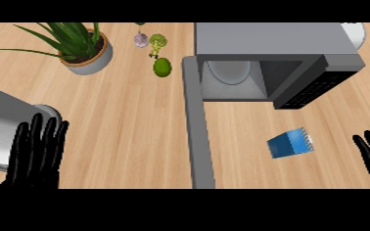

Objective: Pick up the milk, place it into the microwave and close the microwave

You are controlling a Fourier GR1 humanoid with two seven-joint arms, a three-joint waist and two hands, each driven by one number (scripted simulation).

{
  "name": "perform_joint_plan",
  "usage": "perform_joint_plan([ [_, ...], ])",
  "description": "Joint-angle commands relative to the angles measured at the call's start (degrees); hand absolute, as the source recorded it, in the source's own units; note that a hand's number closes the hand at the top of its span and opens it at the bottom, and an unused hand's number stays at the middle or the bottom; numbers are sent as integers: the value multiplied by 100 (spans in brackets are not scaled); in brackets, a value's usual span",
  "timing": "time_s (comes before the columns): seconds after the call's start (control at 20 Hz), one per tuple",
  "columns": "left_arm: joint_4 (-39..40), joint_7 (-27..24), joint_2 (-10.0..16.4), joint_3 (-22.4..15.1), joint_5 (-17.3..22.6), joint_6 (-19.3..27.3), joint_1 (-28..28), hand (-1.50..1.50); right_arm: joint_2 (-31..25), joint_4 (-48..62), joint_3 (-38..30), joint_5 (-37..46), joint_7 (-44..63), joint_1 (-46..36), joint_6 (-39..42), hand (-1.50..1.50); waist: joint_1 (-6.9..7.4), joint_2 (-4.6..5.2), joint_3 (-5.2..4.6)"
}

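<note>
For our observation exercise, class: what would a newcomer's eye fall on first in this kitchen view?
The grey microwave at the upper right stands out, its door swung wide open toward the viewer. In front of it, right of the door, a blue milk carton lies on the wooden counter. A leafy potted plant sits at the upper left.

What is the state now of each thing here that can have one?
microwave: open, only its round plate inside.
microwave door: swung wide open.
milk: on the counter, in front of the microwave, not held.
left hand: open, resting at the lower left.
right hand: open, at the right edge, holding nothing.
</note>
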Motion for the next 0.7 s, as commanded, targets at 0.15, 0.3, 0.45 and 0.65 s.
perform_joint_plan([
  [0.15,-287,-262,-26,-338,-42,-30,649,-150,322,806,102,398,-409,-52,188,-150,12,5,2],
  [0.3,-288,-930,-26,-539,-66,-286,1420,-150,377,1229,89,580,-919,-7,329,-150,33,-1,1],
  [0.45,-64,-733,39,-69,106,-338,884,-150,661,1722,214,1027,-1260,-218,32,-150,11,7,1],
  [0.65,-250,-1108,87,-250,75,-609,1561,-150,687,2455,-52,1306,-1689,-516,-298,-150,38,4,1],
])
